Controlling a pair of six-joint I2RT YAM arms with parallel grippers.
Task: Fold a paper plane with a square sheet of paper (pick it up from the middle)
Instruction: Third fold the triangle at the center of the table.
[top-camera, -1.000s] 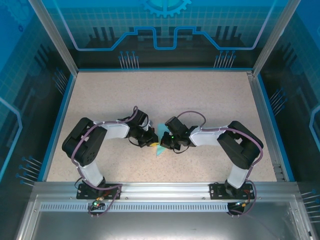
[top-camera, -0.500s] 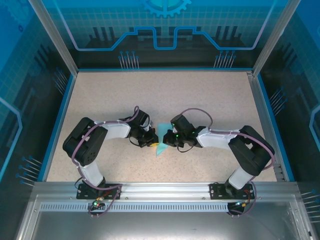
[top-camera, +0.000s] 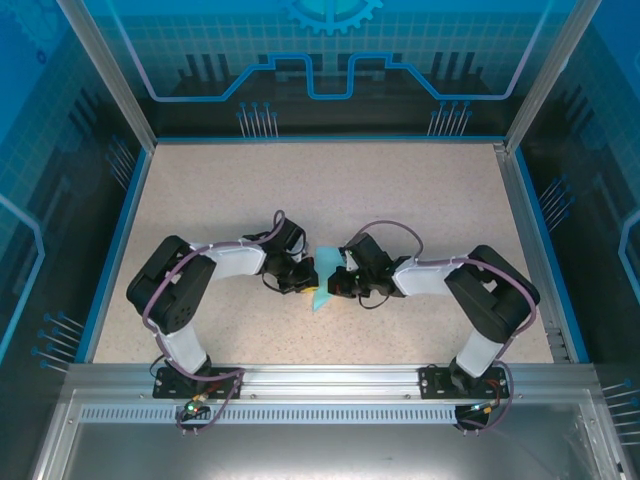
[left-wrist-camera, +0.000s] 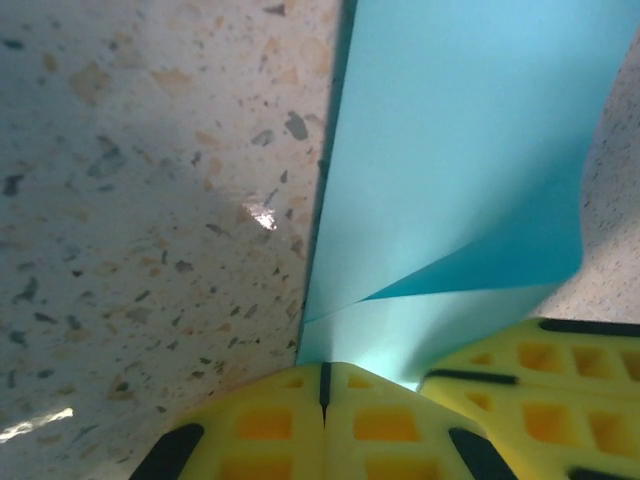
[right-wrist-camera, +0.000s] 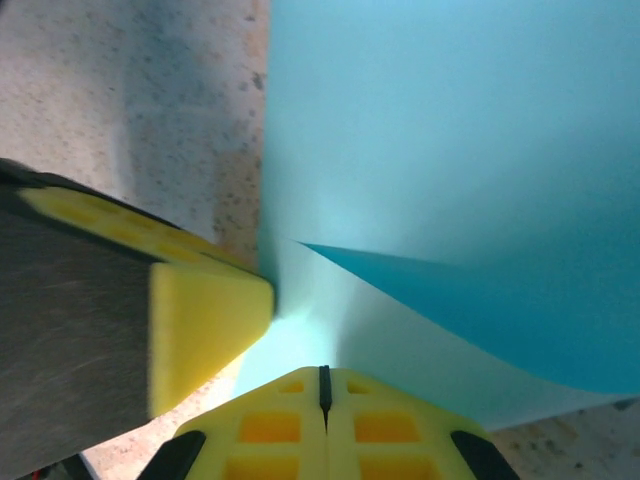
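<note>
The light blue sheet of paper lies partly folded on the speckled table, between the two grippers. In the left wrist view the sheet of paper shows a raised flap with a darker underside. My left gripper is shut, its yellow tips meeting at the paper's near edge. My right gripper is shut too, tips against the paper from the other side. From above, the left gripper and right gripper face each other across the sheet. I see no paper between either pair of jaws.
The other arm's yellow finger crowds in close at the left of the right wrist view. Speckled tabletop stretches behind the arms, bounded by a blue rim and glass walls. A metal rail runs along the near edge.
The right arm's elbow swung outward and came back, leaving its gripper a little further right. The left gripper turned slightly. The paper stayed in place.
</note>
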